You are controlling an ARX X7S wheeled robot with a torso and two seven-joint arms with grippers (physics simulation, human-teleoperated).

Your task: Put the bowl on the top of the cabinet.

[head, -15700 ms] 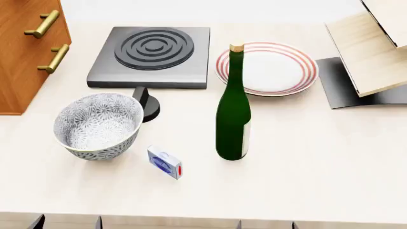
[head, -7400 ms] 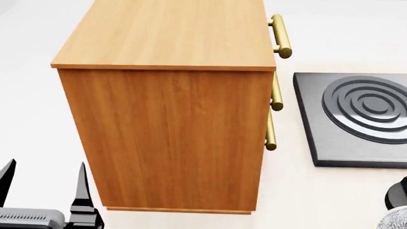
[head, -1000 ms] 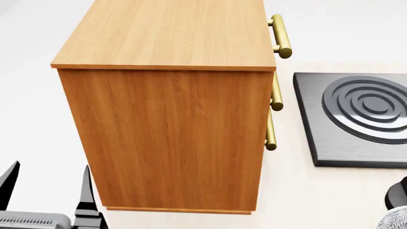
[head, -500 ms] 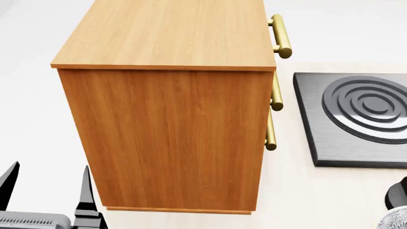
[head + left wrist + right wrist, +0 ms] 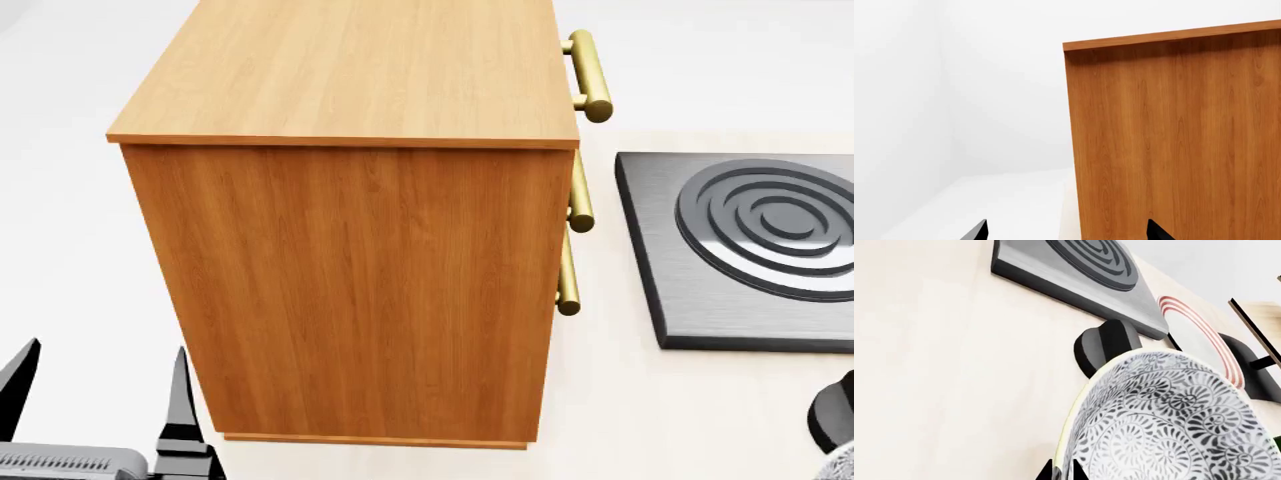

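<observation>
The bowl (image 5: 1174, 425), white with a dense dark floral pattern, fills the near part of the right wrist view. My right gripper (image 5: 1064, 472) is shut on its rim, one black fingertip on each side. Only a sliver of the bowl (image 5: 843, 468) shows at the head view's bottom right corner. The cabinet (image 5: 360, 290) stands tall in the middle, with a lighter flat top (image 5: 360, 70) and brass handles (image 5: 589, 75). My left gripper (image 5: 96, 400) hangs open by the cabinet's lower left side. The left wrist view shows the cabinet (image 5: 1174, 140) just beyond the open left gripper (image 5: 1066, 235).
A dark stove plate with rings (image 5: 761, 240) lies right of the cabinet, with a black knob (image 5: 834, 415) near it. In the right wrist view the stove plate (image 5: 1067, 265), the knob (image 5: 1104, 342), a plate with red rings (image 5: 1201, 340) and a black stand (image 5: 1247, 360) lie beyond the bowl.
A little less of the bowl's edge shows at the head view's bottom right corner. The left gripper and the cabinet have not moved.
</observation>
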